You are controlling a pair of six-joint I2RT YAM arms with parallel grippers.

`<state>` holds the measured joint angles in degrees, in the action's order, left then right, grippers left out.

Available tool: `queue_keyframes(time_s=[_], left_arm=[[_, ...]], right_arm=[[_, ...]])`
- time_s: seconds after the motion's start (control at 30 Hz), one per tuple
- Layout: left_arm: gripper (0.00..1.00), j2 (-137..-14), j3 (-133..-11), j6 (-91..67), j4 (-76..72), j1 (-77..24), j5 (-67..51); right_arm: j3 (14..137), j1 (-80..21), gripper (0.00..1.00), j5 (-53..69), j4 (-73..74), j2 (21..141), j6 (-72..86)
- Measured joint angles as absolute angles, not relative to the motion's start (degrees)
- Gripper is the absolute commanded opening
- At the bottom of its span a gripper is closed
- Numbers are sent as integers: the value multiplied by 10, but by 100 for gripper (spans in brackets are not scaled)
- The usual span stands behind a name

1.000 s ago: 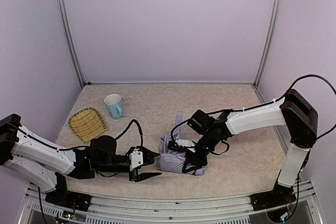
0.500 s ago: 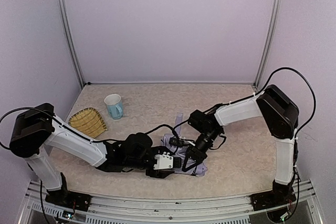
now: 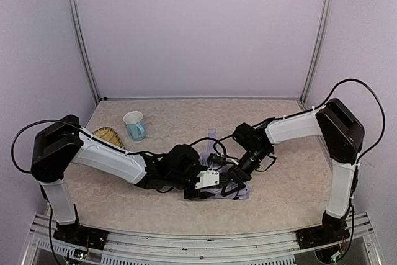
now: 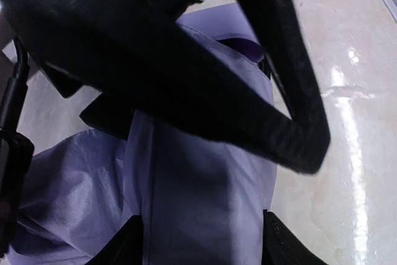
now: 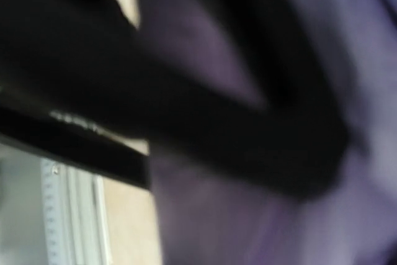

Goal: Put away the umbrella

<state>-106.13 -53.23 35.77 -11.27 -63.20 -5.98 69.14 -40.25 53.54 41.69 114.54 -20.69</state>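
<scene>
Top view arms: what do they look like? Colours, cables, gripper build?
Both match: white link shells with chunky black joint housings. A loose black cable loops off the shoulder of the left arm, and another off the right arm. The left gripper has a white block behind black fingers; the right gripper has a white part too, seen edge-on. No markings are legible.

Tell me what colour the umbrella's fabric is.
The umbrella is pale lavender, clearest in the left wrist view.

My beige table (image 3: 186,113): blue mug (image 3: 134,125) upper left, woven tray (image 3: 104,133) just left of it, lavender umbrella (image 4: 205,203) lower centre.
</scene>
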Motion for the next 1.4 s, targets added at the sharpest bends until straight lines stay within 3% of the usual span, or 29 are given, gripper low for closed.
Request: queue_keyframes(time_s=[0.2, 0.5, 0.6, 0.73, 0.87, 1.1, 1.23, 1.3, 1.4], left_arm=[[55, -1096, -587, 310, -62, -601, -123], [53, -1129, -630, 264, -18, -556, -234], [52, -1149, -651, 249, -2, -533, -295], [51, -1182, -690, 234, 34, -506, -375], [50, -1209, -725, 229, 73, -491, -428], [49, -1231, -752, 225, 111, -481, -462], [49, -1236, -760, 225, 123, -479, -469], [49, -1238, -763, 226, 126, -479, -472], [49, -1242, -768, 228, 133, -479, -474]], right_arm=[[640, -371, 90, 446, 320, 1032, -131], [562, -371, 88, 315, 236, 858, -75], [478, -419, 95, 254, 170, 758, -102], [373, -523, 97, 197, 63, 649, -186], [354, -551, 96, 123, 2, 682, -259], [424, -569, 93, 32, 25, 856, -337], [435, -575, 85, -4, 32, 905, -356], [443, -576, 75, -21, 35, 928, -363], [474, -577, 49, -43, 50, 959, -366]])
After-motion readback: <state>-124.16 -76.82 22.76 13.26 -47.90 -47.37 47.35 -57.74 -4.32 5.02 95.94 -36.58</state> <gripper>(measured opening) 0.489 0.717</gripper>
